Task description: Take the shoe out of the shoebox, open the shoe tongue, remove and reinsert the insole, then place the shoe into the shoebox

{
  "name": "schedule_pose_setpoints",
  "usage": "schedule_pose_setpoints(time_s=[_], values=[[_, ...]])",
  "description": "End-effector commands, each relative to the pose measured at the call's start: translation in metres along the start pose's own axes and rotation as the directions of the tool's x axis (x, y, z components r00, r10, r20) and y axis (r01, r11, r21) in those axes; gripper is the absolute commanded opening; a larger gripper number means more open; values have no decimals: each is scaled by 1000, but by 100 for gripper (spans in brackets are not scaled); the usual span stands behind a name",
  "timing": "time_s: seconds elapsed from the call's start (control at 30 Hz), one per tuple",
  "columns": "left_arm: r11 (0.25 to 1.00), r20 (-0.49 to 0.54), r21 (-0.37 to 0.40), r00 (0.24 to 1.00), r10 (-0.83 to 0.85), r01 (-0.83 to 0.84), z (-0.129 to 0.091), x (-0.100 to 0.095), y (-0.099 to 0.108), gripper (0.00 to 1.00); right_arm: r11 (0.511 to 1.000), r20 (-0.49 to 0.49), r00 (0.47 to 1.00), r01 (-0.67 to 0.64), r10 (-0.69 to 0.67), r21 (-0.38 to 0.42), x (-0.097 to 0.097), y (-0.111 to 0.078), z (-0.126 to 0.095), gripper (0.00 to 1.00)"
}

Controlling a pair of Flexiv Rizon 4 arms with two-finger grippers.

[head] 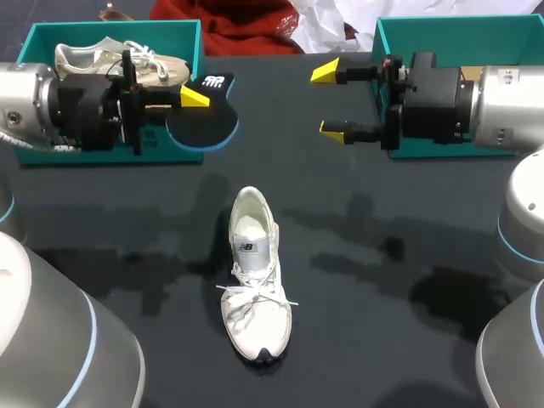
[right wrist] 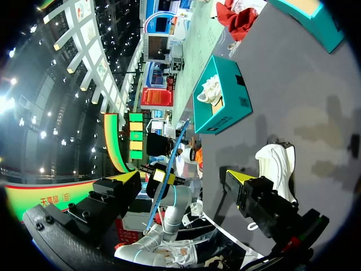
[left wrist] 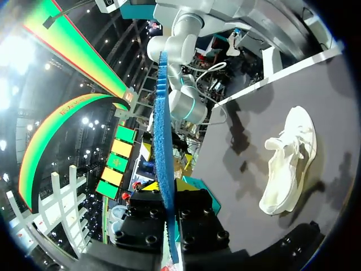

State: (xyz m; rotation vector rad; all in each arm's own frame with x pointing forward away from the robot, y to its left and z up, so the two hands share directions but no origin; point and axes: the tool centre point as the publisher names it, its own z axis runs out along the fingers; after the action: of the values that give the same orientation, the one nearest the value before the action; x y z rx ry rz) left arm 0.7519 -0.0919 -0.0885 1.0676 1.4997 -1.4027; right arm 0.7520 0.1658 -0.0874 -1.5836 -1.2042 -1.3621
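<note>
A white shoe lies on the dark table, toe toward the front edge, with its laces loose. My left gripper hangs above the table beside the left teal shoebox, shut on a black insole with a blue edge. In the left wrist view the insole stands edge-on between the fingers, and the shoe lies off to one side. My right gripper is open and empty, in front of the right teal shoebox. The right wrist view shows the shoe beyond the open gripper.
A second pale shoe lies in the left shoebox. A red cloth and white wrapping are at the table's back edge. Bare table surrounds the white shoe on all sides.
</note>
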Motion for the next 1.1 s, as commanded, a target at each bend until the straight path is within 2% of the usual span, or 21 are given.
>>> schedule_pose_setpoints(time_s=[0.03, 0.13, 0.4, 0.57, 0.9, 1.1], values=[[996, 28, 33, 997, 78, -79, 0, -1, -1, 0, 1000, -1, 1000, 0, 0, -3, -1, -1, 2, 100], [986, 35, 45, 986, 161, -163, 0, -1, -3, 0, 1000, -1, 1000, 0, 0, -3, -1, -1, 2, 100], [945, 0, -6, 945, 328, -328, 5, -4, 2, 0, 1000, -1, 1000, 0, 0, -3, -1, -1, 2, 100], [936, -16, -19, 936, 351, -351, 12, 0, 5, 0, 998, 9, 999, 52, -52, 19, -5, -1, 13, 100], [923, -27, -32, 924, 382, -383, 23, 5, 17, 0, 969, -63, 973, 226, -220, 98, -17, -3, 38, 100], [917, -51, -37, 917, 396, -398, 27, 8, 24, 0, 964, -71, 970, 238, -231, 119, -22, -3, 42, 100]])
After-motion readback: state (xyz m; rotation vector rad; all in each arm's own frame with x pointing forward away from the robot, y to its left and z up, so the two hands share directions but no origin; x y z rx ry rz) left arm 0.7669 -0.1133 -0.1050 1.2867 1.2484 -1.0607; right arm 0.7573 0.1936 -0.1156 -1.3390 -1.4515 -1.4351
